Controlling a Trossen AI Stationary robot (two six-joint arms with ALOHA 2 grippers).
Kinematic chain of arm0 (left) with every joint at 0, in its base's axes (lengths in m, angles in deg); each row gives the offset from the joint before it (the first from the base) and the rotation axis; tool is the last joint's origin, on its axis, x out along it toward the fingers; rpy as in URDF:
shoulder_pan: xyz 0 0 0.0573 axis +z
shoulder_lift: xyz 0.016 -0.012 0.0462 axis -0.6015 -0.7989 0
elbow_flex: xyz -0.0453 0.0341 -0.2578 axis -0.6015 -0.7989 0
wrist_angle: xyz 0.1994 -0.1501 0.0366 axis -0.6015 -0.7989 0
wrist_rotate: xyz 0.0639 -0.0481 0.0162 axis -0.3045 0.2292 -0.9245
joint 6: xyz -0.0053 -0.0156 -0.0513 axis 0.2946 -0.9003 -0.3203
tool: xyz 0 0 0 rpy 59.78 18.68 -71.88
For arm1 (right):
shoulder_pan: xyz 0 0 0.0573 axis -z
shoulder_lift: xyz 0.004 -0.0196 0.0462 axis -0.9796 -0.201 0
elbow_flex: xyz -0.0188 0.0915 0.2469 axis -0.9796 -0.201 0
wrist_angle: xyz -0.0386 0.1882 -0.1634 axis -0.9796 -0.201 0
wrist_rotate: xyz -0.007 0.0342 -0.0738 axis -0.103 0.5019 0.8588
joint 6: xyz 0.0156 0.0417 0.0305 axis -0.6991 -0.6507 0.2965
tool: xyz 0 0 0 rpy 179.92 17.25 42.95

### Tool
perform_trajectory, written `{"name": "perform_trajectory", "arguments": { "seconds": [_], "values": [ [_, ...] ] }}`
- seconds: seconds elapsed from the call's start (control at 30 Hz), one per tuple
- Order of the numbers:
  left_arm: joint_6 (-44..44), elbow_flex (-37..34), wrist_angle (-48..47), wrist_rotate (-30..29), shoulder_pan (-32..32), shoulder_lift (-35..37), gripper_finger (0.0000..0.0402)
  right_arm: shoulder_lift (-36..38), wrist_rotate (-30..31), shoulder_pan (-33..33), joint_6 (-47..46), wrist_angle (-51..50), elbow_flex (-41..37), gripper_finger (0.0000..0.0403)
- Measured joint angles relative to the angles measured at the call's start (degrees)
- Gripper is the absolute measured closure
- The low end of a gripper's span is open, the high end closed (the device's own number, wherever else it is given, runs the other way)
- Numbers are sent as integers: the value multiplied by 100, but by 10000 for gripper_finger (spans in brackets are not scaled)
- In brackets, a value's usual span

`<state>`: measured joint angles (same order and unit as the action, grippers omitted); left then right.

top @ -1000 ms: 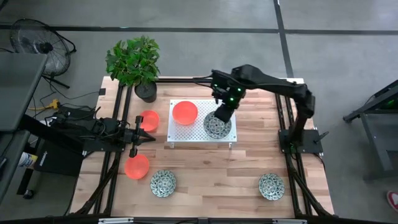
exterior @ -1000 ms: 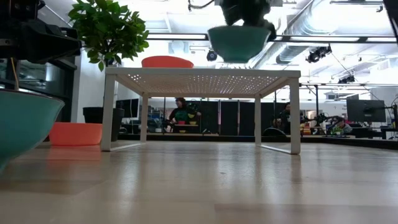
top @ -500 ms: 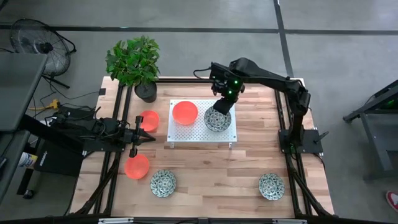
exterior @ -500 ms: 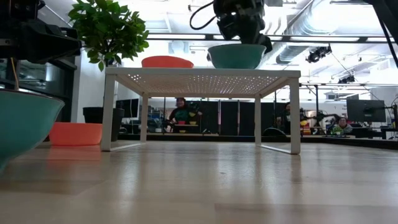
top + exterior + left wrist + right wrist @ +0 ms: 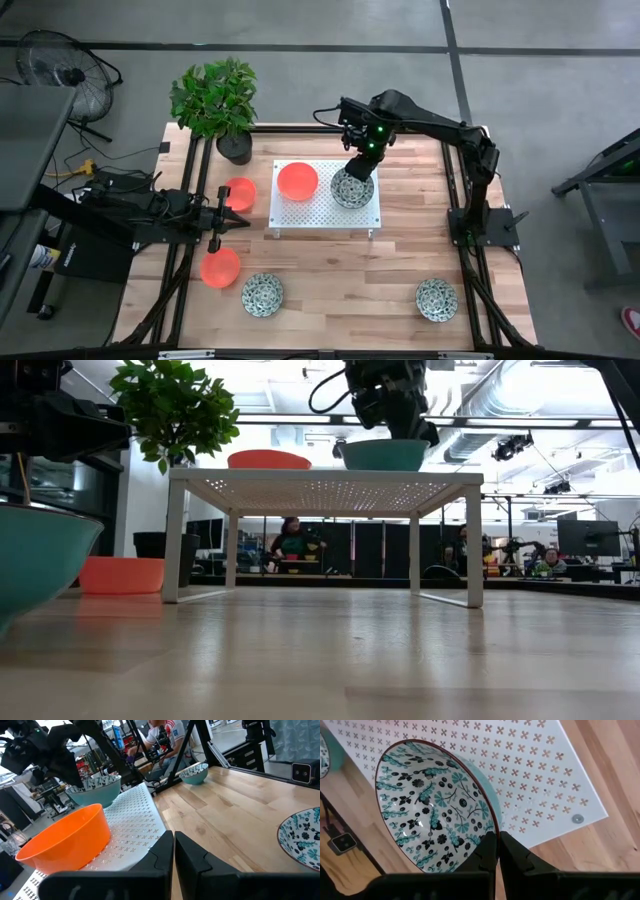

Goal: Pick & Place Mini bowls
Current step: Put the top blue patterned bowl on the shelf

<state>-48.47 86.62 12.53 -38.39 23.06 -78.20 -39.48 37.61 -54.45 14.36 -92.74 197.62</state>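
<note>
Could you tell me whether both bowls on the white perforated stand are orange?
No, the white perforated stand holds one orange bowl and one patterned bowl, whose rim the right gripper pinches.

Stand [image 5: 300, 215] front edge bare, plant [image 5: 215, 100] blocks far-left corner

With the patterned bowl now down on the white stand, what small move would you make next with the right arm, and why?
Probably open the right claw and lift clear. In the low view the patterned bowl appears to rest flat on the white stand beside the orange bowl, while the wrist view shows the fingers pinching its rim.
</note>
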Motion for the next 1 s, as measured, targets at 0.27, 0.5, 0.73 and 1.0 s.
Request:
{"name": "perform_trajectory", "arguments": {
  "seconds": [0.27, 0.5, 0.73, 1.0],
  "values": [
    [1, 0, 0, 2, 0, -1, 392, -4, -24, 47, -86, 2, 0, 402],
    [2, 0, 1, 1, 1, 0, 392, -44, -101, -16, -374, 22, 0, 402],
    [0, 0, 0, 0, 0, 0, 392, -44, -148, -74, -1075, 136, 0, 403],
    [0, 0, 0, 0, 0, 0, 392, -110, -147, -214, -1415, 282, -2, 403]
  ]
}}
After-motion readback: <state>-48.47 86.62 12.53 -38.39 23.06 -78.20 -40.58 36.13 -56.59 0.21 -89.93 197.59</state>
